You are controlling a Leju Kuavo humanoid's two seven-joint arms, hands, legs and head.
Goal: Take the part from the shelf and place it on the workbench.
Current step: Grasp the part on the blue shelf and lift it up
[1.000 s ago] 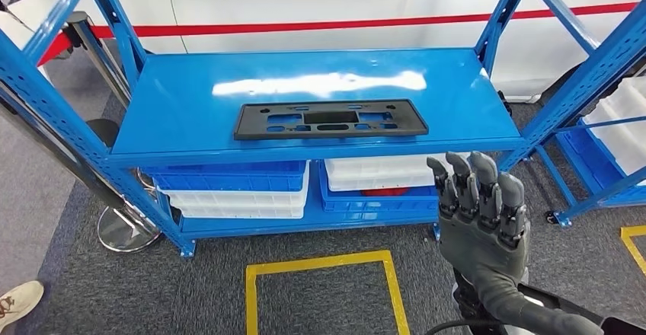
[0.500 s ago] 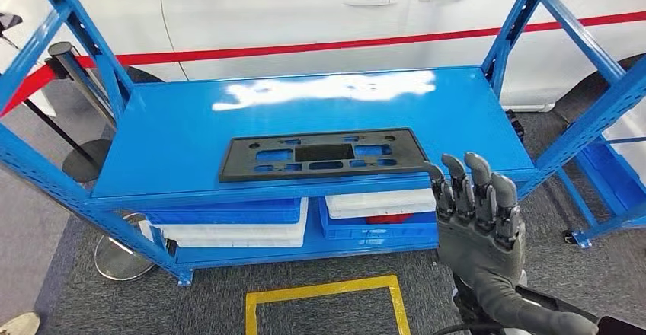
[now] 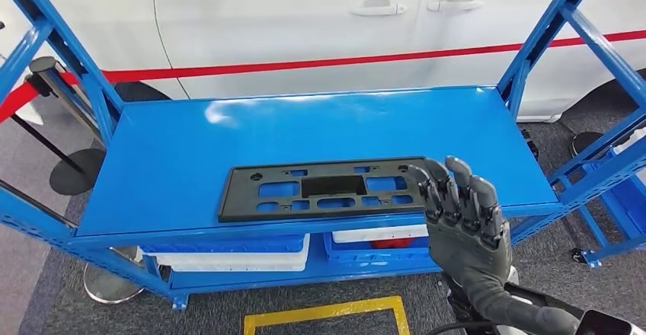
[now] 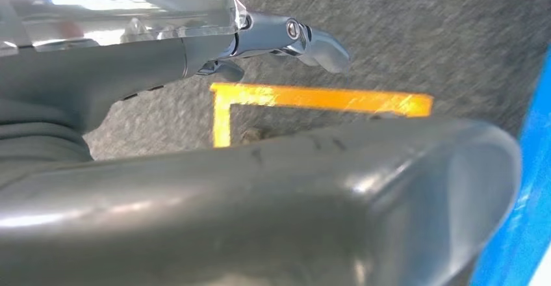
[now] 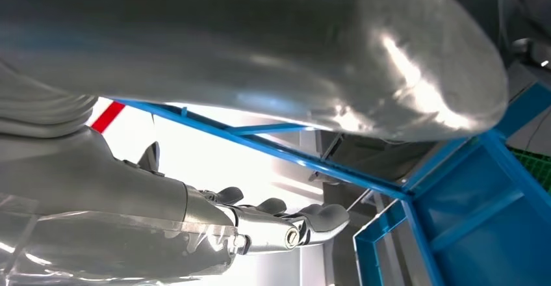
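Note:
A flat black plastic part (image 3: 324, 189) with several cut-outs lies on the blue shelf top (image 3: 228, 137), near its front edge. My right hand (image 3: 465, 217) is raised in front of the shelf at the part's right end, fingers straight and apart, holding nothing. In the right wrist view the right hand (image 5: 195, 214) shows its fingers stretched out with nothing in them. The left wrist view shows my left hand (image 4: 195, 52) hanging over the grey carpet, its fingers extended and holding nothing.
Blue uprights (image 3: 541, 53) frame the shelf on both sides. Blue and white bins (image 3: 228, 253) sit on the lower level. A white car stands behind a red barrier belt. Yellow floor tape (image 3: 320, 312) marks the carpet in front. A barrier post (image 3: 57, 99) stands at the left.
The whole view has shifted: the shelf now sits lower and closer in the picture. My right hand has come up to the shelf's front edge, beside the part's right end.

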